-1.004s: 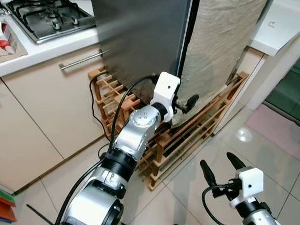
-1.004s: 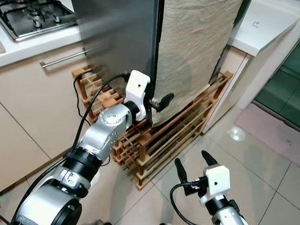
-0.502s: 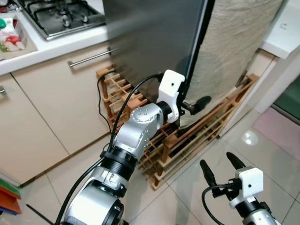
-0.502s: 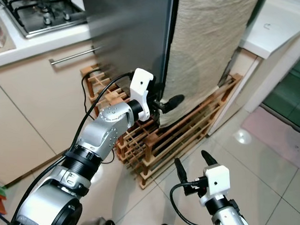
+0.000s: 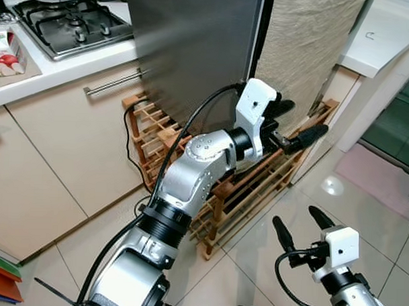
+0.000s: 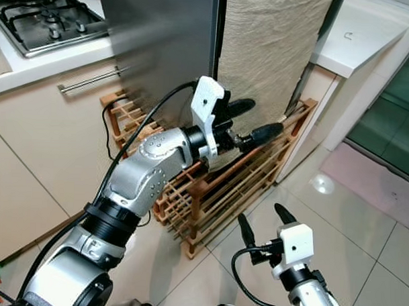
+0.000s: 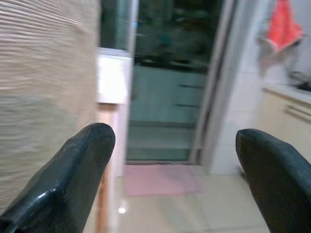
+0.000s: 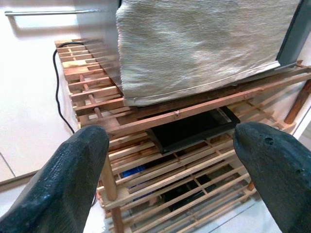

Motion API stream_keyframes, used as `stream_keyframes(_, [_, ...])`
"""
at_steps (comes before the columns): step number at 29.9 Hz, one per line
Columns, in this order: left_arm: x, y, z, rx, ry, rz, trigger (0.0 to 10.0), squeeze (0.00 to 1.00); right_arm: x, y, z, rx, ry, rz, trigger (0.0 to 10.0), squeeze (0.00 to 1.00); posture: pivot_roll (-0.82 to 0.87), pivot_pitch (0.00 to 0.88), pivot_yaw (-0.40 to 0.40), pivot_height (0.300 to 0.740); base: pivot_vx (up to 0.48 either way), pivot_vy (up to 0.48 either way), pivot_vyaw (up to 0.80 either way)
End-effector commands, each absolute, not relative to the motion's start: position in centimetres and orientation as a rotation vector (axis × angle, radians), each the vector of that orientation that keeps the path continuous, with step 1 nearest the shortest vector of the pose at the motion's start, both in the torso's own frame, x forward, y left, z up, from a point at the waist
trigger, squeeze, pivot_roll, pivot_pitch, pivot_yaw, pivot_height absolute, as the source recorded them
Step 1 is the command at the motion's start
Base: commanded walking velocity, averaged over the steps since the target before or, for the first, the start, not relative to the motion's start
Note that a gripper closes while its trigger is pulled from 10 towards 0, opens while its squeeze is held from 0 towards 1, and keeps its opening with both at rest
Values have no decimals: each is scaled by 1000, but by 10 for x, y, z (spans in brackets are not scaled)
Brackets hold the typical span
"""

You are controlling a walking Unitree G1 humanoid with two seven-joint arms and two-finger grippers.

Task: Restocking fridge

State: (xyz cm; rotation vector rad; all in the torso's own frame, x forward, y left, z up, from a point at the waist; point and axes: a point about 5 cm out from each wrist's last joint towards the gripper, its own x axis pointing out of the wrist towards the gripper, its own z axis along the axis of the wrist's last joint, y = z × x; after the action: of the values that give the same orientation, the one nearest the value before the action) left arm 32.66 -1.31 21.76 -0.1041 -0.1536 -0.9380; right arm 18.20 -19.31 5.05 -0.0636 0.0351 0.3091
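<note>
The grey steel fridge point(image 5: 195, 45) stands on a wooden slatted rack point(image 5: 257, 188), with a beige woven cloth point(image 5: 302, 42) hanging over the face to the right of its dark vertical seam. My left gripper point(image 5: 296, 121) is open in front of the cloth's lower part, just above the rack, and holds nothing. In the left wrist view its fingers point(image 7: 77, 165) stand wide apart beside the cloth point(image 7: 43, 87). My right gripper point(image 5: 296, 218) is open and empty, low over the tiled floor. Its wrist view looks at the rack point(image 8: 160, 121) and the cloth's hem.
A gas hob point(image 5: 68, 24) and a carton point(image 5: 3, 48) sit on the white counter to the left, above a drawer handle point(image 5: 113, 83). A black cable point(image 5: 129, 137) hangs by the rack. A white worktop point(image 5: 383, 32) and a pink mat point(image 5: 382, 176) lie to the right.
My left gripper has come away from the fridge's dark seam and swung right, in front of the cloth. The right gripper has stayed put. The camera shifted slightly.
</note>
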Motion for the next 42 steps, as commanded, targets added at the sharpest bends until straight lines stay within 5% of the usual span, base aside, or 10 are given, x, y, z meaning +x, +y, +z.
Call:
stream_keyframes(1, [334,-3,213,-86,-163,-823,10000,0,181,-195,50,-63,36,286,10000,0,-37,64,11,740,0,0,0])
stream_keyframes(28, [334,27,179,-41,-79,-670,10000,0,181,-195,47,-60,21,227,10000,0,-17,28,18,740,0,0,0])
stream_keyframes(42, [341,11,201,-91,-120,-696,10000,0,181,-197,48,-62,18,220,10000,0,-27,33,20,740,0,0,0])
